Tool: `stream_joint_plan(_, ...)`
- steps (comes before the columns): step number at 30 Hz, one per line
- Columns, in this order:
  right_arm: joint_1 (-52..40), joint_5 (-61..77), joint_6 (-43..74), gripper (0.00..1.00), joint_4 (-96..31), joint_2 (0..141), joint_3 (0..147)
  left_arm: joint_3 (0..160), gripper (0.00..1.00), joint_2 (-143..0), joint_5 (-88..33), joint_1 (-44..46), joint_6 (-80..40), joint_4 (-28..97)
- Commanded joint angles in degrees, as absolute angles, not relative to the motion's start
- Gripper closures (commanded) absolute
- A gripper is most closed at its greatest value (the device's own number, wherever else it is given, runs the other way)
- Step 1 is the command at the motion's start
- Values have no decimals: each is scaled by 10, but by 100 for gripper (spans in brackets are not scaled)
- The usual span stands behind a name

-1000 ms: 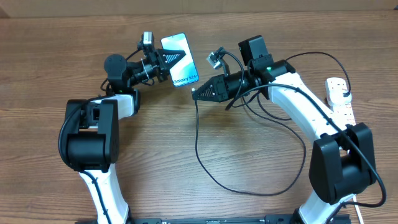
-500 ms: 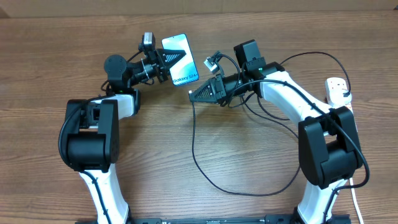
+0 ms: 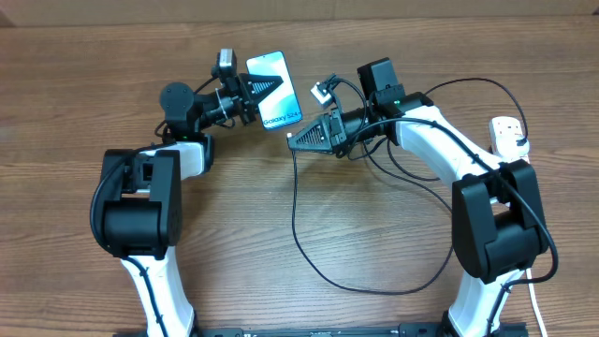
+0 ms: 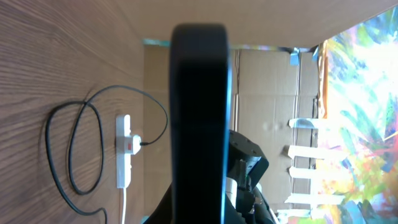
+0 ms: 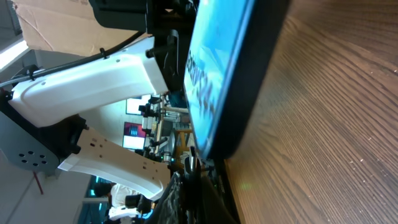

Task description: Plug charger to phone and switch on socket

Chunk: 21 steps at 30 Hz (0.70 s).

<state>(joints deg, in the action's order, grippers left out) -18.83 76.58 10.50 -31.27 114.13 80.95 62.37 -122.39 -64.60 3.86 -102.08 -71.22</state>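
The wooden table [image 3: 65,84] fills the overhead view, and I have both arms reaching in from the bottom edge toward the upper middle. At the far right edge lies the socket [image 3: 510,140]. In the left wrist view it sits lower left [image 4: 124,158] with a lead running out of it, so I judge the mains end is already seated, though I cannot read the switch. The phone [image 3: 278,77] is in the upper middle with its cyan screen showing. The left gripper [image 3: 255,92] is clamped across the middle of it and holds it tilted. The charger [image 3: 296,215] hangs in one big loose loop through the lower middle and also crosses under my right forearm. The right gripper [image 3: 294,141] sits just right of the phone's lower end, pinched shut on the cable's small end. The tip itself sticks out past the fingers. My main worry is alignment. I can't see the port in any view, and the right wrist view shows the phone [image 5: 227,74] only at a steep angle, so a push could strike the rim instead. With the phone held at its middle only, that push could pivot it or slide it out of the grip. The cable under my forearm could also pull tight as I move and drag the tip off line.
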Motion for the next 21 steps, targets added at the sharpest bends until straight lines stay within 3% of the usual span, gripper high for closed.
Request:
stream_joint_plan(1, -185, 780, 105, 96, -309, 1140, 810, 640, 96, -1225, -635, 50, -1017, -710)
stream_joint_plan(21, -164, 759, 119, 96, -300, 1140, 810, 640, 95, -1225, -641, 51, -1018, -708)
